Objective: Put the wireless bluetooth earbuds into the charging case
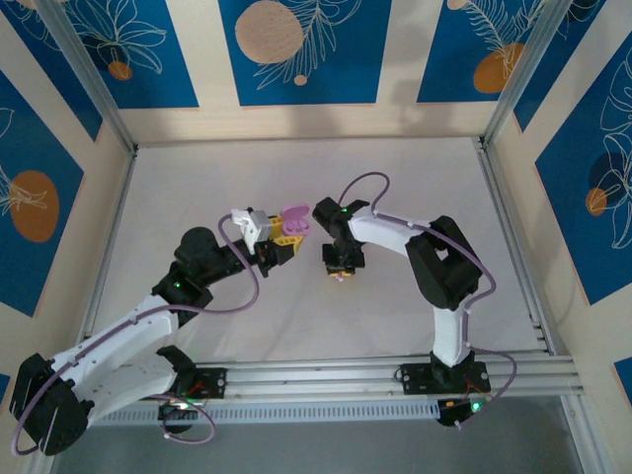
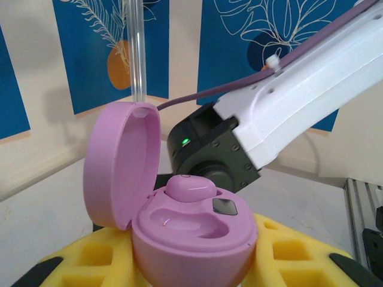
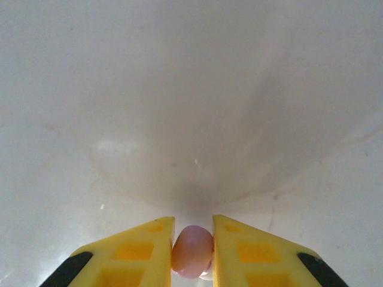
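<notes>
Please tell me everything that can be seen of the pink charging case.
The pink charging case is a rounded, pebble-like shell of smooth, matte-looking plastic. It stands open, its lid hinged upright on the left in the left wrist view. Inside are two wells: the far one holds a pink earbud, the near one is empty. A small dark rectangle sits beside them. The yellow fingers of the left gripper clamp its base from both sides.

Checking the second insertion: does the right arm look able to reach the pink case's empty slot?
Probably yes. The pink case has its lid open, the empty slot faces up beside the seated earbud, and the right gripper, shut on a pink earbud, hangs close by with nothing between.
</notes>
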{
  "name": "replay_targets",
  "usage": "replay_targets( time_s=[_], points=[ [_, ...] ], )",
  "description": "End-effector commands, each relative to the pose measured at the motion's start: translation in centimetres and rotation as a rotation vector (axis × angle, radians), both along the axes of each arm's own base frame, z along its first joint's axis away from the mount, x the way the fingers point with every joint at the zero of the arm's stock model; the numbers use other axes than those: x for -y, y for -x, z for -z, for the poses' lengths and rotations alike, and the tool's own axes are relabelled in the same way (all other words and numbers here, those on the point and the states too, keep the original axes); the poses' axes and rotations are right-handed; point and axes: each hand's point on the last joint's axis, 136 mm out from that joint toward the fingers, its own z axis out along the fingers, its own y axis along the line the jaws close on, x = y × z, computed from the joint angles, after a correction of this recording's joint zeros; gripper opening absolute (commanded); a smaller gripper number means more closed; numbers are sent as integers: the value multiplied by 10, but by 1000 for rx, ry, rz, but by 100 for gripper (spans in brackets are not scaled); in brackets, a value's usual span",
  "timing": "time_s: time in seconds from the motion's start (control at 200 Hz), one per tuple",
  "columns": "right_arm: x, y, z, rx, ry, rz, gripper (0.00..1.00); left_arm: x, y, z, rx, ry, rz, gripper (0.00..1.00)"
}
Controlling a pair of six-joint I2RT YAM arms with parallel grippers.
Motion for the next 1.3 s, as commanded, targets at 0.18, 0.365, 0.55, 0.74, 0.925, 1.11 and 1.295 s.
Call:
replay_targets(
  time_s=[0.18,0.365,0.55,0.74,0.925,1.11,1.295],
  points=[
    [-9,3,-87,105,-345,61,21,-3,-4,-1,32,-5,-37,28],
    [-13,8,-173,236,-591,55,22,2,-11,10,19,-16,-39,28],
    [-20,21,-253,353,-810,19,22,13,-17,16,12,1,-11,28],
    [-30,35,-297,406,-933,-30,22,20,-19,16,22,21,16,28],
    [-43,36,-313,426,-971,-66,23,25,-19,15,29,37,38,28],
    [-57,32,-314,420,-976,-88,23,30,-17,15,44,37,58,28],
    [-65,27,-313,425,-964,-96,23,32,-15,15,53,32,66,28]
  ],
)
